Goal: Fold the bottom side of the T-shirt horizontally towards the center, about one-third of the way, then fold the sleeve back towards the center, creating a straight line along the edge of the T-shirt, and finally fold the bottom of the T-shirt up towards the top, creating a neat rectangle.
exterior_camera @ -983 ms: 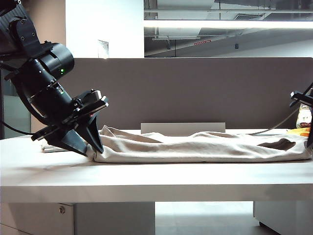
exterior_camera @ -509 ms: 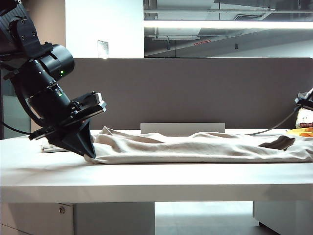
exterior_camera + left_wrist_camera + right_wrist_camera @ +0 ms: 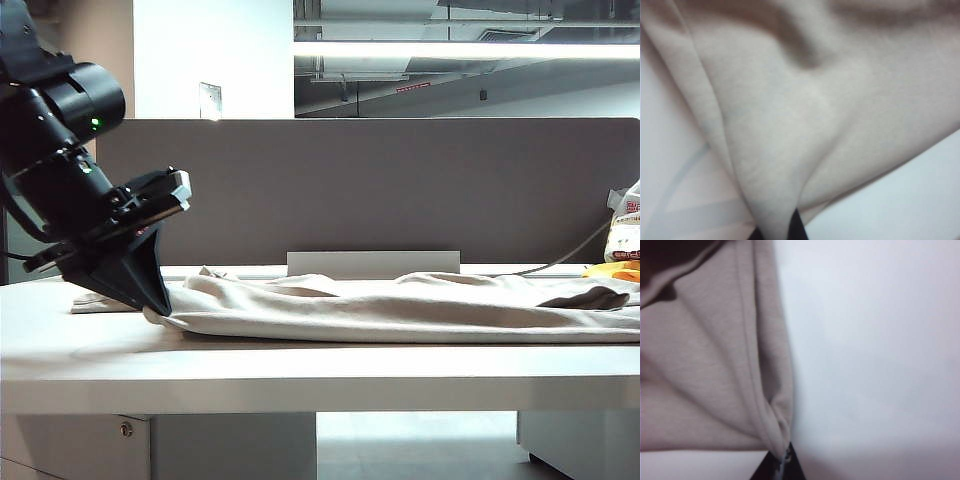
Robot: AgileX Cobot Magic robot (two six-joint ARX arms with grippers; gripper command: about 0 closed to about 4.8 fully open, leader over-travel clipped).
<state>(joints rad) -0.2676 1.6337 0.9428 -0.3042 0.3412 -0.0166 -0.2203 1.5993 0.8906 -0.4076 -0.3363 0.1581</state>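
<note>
The beige T-shirt (image 3: 400, 305) lies stretched in a long low fold across the white table (image 3: 300, 370). My left gripper (image 3: 158, 308) points down at the shirt's left end and is shut on it. In the left wrist view the fabric (image 3: 805, 115) gathers to a pinch between the dark fingertips of the left gripper (image 3: 777, 232). My right gripper (image 3: 784, 465) is out of the exterior view. Its wrist view shows it shut on a corner of the T-shirt (image 3: 705, 370), where the stitched hem band of the bottom of the T-shirt (image 3: 767, 340) runs into the jaws.
A grey partition (image 3: 400, 190) stands behind the table, with a low white block (image 3: 372, 262) at its foot. A printed packet (image 3: 625, 235) and a yellow item (image 3: 615, 270) sit at the far right. A flat part of the T-shirt lies behind the left gripper.
The left gripper closed on the shirt's left end and moved left with it. The shirt is pulled longer and flatter. The right arm has slipped out of the exterior view on the right.
</note>
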